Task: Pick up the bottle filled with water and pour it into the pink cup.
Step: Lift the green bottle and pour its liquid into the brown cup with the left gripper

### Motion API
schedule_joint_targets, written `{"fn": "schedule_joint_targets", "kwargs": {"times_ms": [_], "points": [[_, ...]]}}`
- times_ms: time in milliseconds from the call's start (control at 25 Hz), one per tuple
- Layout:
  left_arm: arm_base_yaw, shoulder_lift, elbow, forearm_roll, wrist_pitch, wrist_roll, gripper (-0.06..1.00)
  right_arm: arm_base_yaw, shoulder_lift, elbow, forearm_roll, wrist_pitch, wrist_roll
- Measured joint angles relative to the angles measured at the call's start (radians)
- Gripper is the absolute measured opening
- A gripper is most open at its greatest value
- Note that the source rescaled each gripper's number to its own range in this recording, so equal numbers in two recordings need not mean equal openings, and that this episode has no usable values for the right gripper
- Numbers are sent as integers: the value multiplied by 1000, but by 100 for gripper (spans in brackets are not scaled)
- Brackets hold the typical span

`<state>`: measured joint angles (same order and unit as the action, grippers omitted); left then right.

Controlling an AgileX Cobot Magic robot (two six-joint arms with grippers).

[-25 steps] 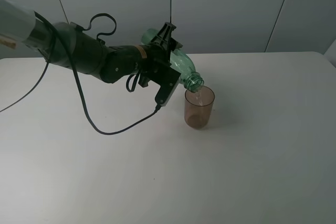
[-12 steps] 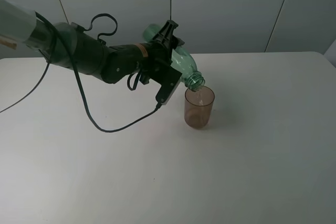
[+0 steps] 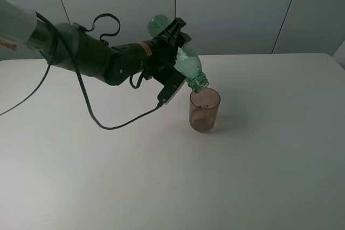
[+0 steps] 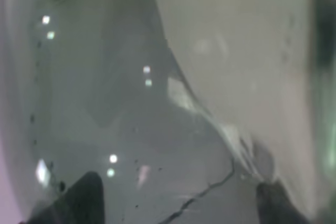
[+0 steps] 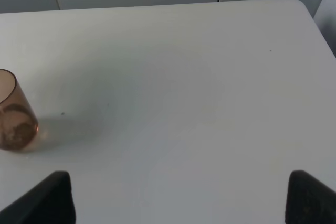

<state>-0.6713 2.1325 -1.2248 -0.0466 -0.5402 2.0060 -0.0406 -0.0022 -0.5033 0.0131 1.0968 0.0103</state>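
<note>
My left gripper [image 3: 171,44] is shut on the green-tinted bottle [image 3: 187,64] and holds it tilted steeply, base up and to the left, capless neck down over the rim of the pink cup [image 3: 204,112]. The cup stands upright on the white table with a little water at its bottom. In the left wrist view the bottle [image 4: 131,93] fills the picture between my dark fingertips [image 4: 79,198]. The right wrist view shows the cup [image 5: 13,114] off at the edge. My right gripper [image 5: 178,198] is open and empty, far from it.
A black cable [image 3: 108,126] loops from the left arm down onto the white table [image 3: 242,176] to the left of the cup. Grey wall panels stand behind the table's far edge.
The left gripper has tipped the bottle steeper: its base has risen and its neck points more sharply down into the cup. The cup has not moved.
</note>
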Motion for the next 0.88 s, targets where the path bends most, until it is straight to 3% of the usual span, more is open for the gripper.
{"fn": "schedule_joint_targets", "kwargs": {"times_ms": [400, 880], "points": [[-19, -2, 0, 5, -51, 17, 4, 0, 0, 0, 0, 0, 0], [-30, -5, 0, 25, -112, 105, 4, 0, 0, 0, 0, 0, 0]]}}
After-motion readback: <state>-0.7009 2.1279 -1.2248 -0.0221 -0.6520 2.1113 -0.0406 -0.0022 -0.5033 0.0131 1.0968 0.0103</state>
